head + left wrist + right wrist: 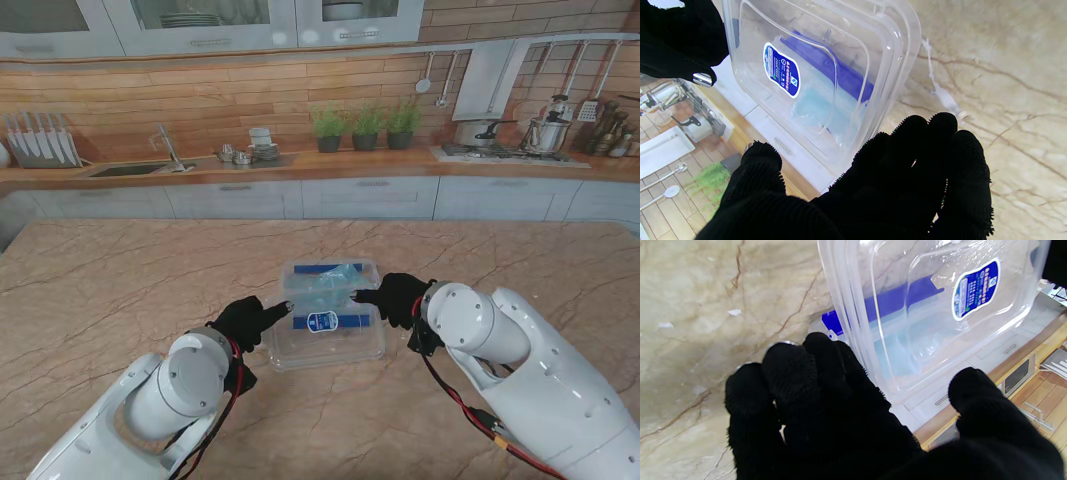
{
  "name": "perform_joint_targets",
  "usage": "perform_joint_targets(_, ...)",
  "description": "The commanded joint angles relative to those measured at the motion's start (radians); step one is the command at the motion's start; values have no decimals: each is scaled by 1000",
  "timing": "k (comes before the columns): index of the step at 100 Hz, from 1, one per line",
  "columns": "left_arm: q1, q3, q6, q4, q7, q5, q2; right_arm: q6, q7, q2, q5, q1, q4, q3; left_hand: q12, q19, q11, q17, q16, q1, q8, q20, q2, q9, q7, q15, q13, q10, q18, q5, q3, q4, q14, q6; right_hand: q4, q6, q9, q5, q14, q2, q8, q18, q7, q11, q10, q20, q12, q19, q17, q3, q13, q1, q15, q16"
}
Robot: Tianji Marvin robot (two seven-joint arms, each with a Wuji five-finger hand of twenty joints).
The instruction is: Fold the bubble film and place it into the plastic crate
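The crumpled pale-blue bubble film [330, 284] lies inside the clear open plastic crate [300, 352] mid-table. At its nine o'clock, the black-gloved left hand [248, 320] is part shut, holding the raised lid's edge; at three o'clock the right hand [396, 296] likewise.

High view from the stand, looking down across the marble table [110, 290] toward the kitchen wall, both arms rising from the near corners. Each wrist camera sits right behind its gloved fingers, very close, picture upside down, facing the clear crate [328, 315] from opposite sides. All three views share that crate and its blue label [781, 70].
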Motion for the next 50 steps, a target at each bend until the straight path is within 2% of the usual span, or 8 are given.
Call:
perform_joint_targets(1, -33, 21, -29, -22, -23, -28, -35, -27, 20, -46, 38, 33, -18, -33, -9, 29, -31, 17, 3, 16, 55, 9, -16, -3, 125, 22, 34, -162, -52, 66, -8, -6, -42, -331, 38, -217, 18, -20, 29, 36, 6, -184, -45, 39, 67, 27, 27, 194, -8, -11, 26, 3, 37, 16)
perform_joint_targets(16, -75, 29, -12, 12, 1, -39, -48, -25, 14, -56, 80, 98, 44, -62, -10, 28, -33, 15, 2, 20, 56, 9, -21, -3, 125, 21, 34, -159, -52, 69, -7, -6, -38, -330, 38, -215, 18, -20, 29, 36, 6, -182, -46, 38, 67, 28, 27, 193, -9, -10, 26, 5, 37, 17)
perform_joint_targets(50, -215, 56, 22, 113, -24, -82, -58, -22, 15, -75, 131, 234, 165, -120, -11, 26, -36, 12, 2, 18, 53, 9, -18, -11, 116, 18, 29, -162, -55, 61, -8, -6, -42, -332, 38, -216, 17, -20, 30, 36, 6, -180, -46, 36, 69, 29, 28, 192, -9, -11, 26, 5, 36, 17)
